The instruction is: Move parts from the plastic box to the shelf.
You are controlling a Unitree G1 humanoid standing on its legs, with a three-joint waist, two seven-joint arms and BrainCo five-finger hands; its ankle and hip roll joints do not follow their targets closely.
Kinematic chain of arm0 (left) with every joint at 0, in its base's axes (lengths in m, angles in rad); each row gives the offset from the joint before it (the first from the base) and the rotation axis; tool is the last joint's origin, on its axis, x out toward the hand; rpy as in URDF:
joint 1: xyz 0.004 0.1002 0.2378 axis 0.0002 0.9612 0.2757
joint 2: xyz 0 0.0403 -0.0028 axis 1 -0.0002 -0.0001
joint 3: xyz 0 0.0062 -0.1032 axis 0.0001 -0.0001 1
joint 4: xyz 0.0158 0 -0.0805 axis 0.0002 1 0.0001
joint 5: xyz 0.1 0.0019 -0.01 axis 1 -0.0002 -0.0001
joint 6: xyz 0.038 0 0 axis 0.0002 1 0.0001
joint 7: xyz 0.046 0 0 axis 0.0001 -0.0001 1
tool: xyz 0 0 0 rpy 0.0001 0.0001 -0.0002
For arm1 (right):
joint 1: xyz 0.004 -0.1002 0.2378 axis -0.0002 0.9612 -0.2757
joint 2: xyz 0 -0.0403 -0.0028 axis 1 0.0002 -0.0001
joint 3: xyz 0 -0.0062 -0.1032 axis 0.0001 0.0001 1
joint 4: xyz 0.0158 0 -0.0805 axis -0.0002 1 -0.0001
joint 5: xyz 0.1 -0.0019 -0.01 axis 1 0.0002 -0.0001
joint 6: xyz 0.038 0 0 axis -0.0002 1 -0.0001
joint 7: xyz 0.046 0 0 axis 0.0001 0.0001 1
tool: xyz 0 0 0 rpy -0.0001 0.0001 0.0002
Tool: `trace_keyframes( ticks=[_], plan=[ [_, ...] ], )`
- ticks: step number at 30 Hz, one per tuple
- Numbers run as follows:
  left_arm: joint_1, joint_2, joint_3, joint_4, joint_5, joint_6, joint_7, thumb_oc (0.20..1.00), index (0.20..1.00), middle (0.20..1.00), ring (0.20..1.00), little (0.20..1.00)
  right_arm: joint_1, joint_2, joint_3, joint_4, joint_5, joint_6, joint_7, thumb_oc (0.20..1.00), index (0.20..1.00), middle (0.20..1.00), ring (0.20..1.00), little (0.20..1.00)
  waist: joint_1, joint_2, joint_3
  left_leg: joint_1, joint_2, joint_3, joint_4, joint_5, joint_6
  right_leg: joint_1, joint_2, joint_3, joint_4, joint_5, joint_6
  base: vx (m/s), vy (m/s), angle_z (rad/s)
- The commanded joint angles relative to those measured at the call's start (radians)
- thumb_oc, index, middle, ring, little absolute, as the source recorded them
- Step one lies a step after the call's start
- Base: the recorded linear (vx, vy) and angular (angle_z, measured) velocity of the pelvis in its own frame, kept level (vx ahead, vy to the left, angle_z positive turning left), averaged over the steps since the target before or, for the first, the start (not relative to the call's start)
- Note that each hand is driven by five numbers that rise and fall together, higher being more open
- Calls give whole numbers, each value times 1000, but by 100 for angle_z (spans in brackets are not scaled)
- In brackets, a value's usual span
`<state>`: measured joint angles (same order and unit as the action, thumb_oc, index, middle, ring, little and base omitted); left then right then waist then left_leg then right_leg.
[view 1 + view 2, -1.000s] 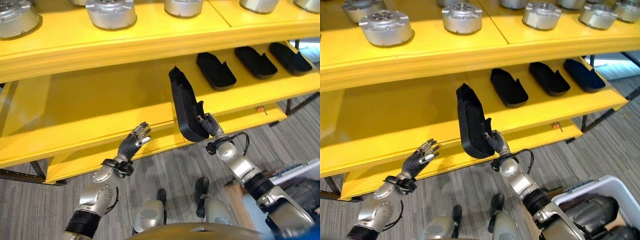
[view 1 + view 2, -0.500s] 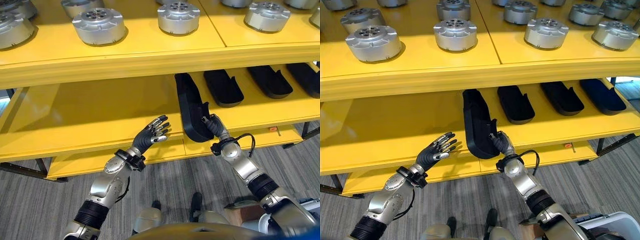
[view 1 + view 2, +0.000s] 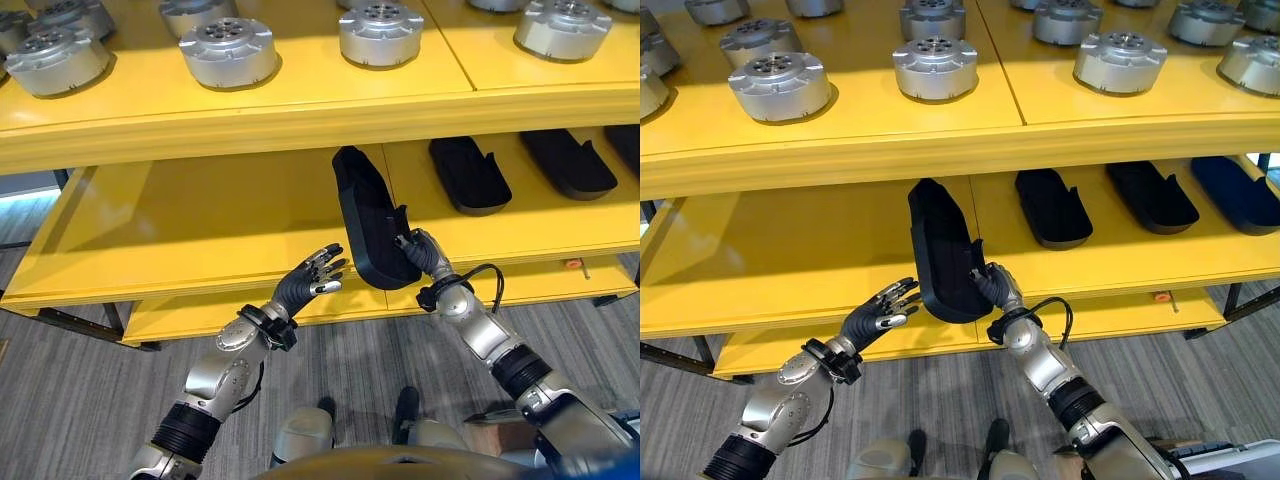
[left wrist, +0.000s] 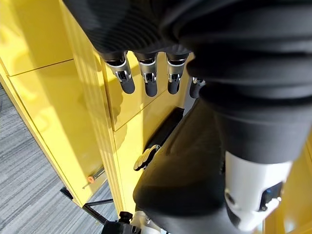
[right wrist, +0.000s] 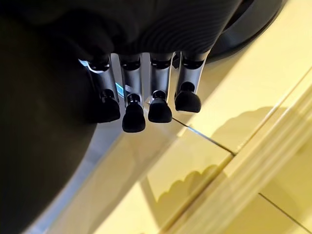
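Fingers of the right hand (image 3: pixel 418 251) curled round a black part (image 3: pixel 366 215) tilted on the middle yellow shelf (image 3: pixel 200 225), left hand (image 3: pixel 310 278) spread beside it, grey plank floor (image 3: pixel 60 400) below, silver discs (image 3: pixel 228 50) above beyond.

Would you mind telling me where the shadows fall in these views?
Left eye view: the top shelf shades the middle shelf's back, behind the black part. Right wrist view: the right hand casts a scalloped finger shadow on the yellow board.
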<state>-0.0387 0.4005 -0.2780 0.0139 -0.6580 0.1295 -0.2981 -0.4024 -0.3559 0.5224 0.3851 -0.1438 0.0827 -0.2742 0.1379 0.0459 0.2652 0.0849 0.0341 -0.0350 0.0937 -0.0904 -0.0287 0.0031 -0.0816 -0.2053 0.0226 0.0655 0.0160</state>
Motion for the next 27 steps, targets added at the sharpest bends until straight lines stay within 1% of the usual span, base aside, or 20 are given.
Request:
trace_keyframes(
  ticks=[1,2,3,4,5,6,7,8,9,10,12,13,14,17,19,20,21,22,23,27],
  plan=[
    [-16,-1,-25,-38,-16,-51,21,1000,1000,1000,1000,1000,-112,10,-4,-23,-22,-43,-1,200,200,200,200,200,-3,-29,-51,-83,-43,205,260,-30,15,74,-39,-58,91,-115,20,23,-26,7],
    [-22,-3,-27,-35,-12,-52,17,1000,1000,1000,1000,1000,-114,2,-13,-21,-24,-34,3,200,200,200,200,200,-11,-33,-49,-105,-12,236,335,-3,1,81,-44,-69,92,-123,11,17,-21,16],
    [-28,-4,-27,-32,-3,-51,14,1000,1000,1000,1000,1000,-117,-1,-19,-17,-24,-31,3,200,200,200,200,200,-17,-32,-49,-125,15,251,376,16,-9,82,-45,-77,98,-130,5,34,24,28],
    [-41,-4,-29,-21,6,-49,9,1000,1000,1000,1000,1000,-125,-1,-27,-6,-18,-25,-4,200,200,200,200,200,-28,-31,-49,-132,64,282,389,46,-23,81,-46,-91,113,-142,0,50,71,42],
    [-50,-2,-30,-14,0,-42,4,1000,1000,1000,1000,1000,-131,-3,-32,-1,-10,-20,-9,200,200,200,200,200,-36,-29,-51,-124,96,302,373,62,-29,77,-47,-102,124,-150,-1,87,165,63],
    [-57,0,-36,-2,-11,-36,-4,1000,1000,1000,1000,1000,-139,-4,-30,5,-2,-8,-17,200,200,200,200,200,-45,-23,-60,-94,123,326,287,58,-26,68,-51,-118,139,-154,5,101,215,89],
    [-60,0,-40,4,-15,-33,-6,1000,1000,1000,1000,1000,-145,-5,-26,6,3,2,-22,200,200,200,200,200,-49,-20,-65,-66,132,338,214,60,-26,65,-57,-129,149,-156,11,123,284,101],
    [-63,-1,-44,13,-15,-35,-14,1000,1000,1000,1000,1000,-150,-6,-22,6,8,14,-27,200,200,200,200,200,-52,-15,-70,-38,142,348,134,75,-31,64,-62,-141,155,-156,16,130,301,73],
    [-65,-4,-49,19,-15,-37,-24,1000,1000,1000,1000,1000,-154,-8,-20,4,8,26,-30,200,200,200,200,200,-53,-7,-74,-29,162,345,70,113,-47,69,-61,-144,156,-159,18,180,451,67],
    [-66,-5,-54,27,-18,-45,-45,1000,1000,1000,1000,1000,-158,-19,-21,10,9,40,-35,200,200,200,200,200,-52,-1,-72,-36,196,349,7,158,-67,80,-73,-149,161,-168,25,183,459,43],
    [-62,-6,-57,28,-3,-60,-65,1000,1000,1000,1000,1000,-159,-31,-27,22,36,47,-34,200,200,200,200,200,-51,7,-69,-64,236,343,1,219,-84,94,-78,-143,169,-180,24,185,511,35],
    [-61,7,-63,33,-8,-75,-59,1000,1000,1000,1000,1000,-151,-46,-40,38,58,33,-19,200,200,200,200,200,-58,4,-70,-45,241,380,-14,188,-77,99,-109,-164,195,-196,34,180,550,15],
    [-61,7,-63,35,-12,-73,-46,1000,1000,1000,1000,1000,-141,-49,-44,41,53,26,-18,200,200,200,200,200,-59,2,-70,-45,237,375,-10,182,-75,97,-116,-165,202,-195,37,168,523,8],
    [-66,15,-61,61,20,-88,-3,1000,1000,1000,1000,1000,-85,-54,-58,28,43,-19,-14,200,200,200,200,200,-56,-10,-67,-19,203,341,-5,141,-58,87,-132,-152,225,-190,52,131,298,-4],
    [-56,18,-54,70,32,-96,-1,1000,1000,1000,1000,1000,-57,-50,-68,14,38,-44,-18,200,200,200,200,200,-42,-22,-66,-18,180,303,8,123,-49,88,-131,-135,213,-171,60,185,319,-7],
    [-46,20,-46,71,34,-104,2,1000,1000,1000,1000,1000,-51,-47,-72,10,51,-36,-22,200,200,200,200,200,-35,-28,-65,-10,165,290,6,115,-42,92,-130,-126,205,-163,67,141,255,2],
    [-45,21,-45,71,34,-106,3,1000,1000,1000,1000,1000,-51,-47,-73,9,52,-35,-23,200,200,200,200,200,-34,-29,-65,-8,163,290,6,114,-41,93,-130,-125,204,-162,68,136,267,3],
    [-35,24,-36,67,36,-115,-11,1000,1000,1000,1000,1000,-44,-42,-79,7,42,-35,-32,200,200,200,200,200,-25,-36,-65,2,147,280,-8,111,-31,98,-129,-119,200,-157,78,105,217,3],
    [-27,25,-31,63,39,-123,-20,1000,1000,1000,1000,1000,-40,-42,-84,5,36,-37,-32,200,200,200,200,200,-20,-39,-65,5,139,277,-15,111,-25,100,-130,-118,201,-157,84,128,282,3],
    [-11,29,-17,53,27,-138,-19,1000,1000,1000,1000,1000,-23,-43,-102,-14,25,-31,-55,200,200,200,200,200,-1,-47,-61,9,111,269,-30,107,3,96,-139,-120,244,-169,102,40,214,7]
  ],
)
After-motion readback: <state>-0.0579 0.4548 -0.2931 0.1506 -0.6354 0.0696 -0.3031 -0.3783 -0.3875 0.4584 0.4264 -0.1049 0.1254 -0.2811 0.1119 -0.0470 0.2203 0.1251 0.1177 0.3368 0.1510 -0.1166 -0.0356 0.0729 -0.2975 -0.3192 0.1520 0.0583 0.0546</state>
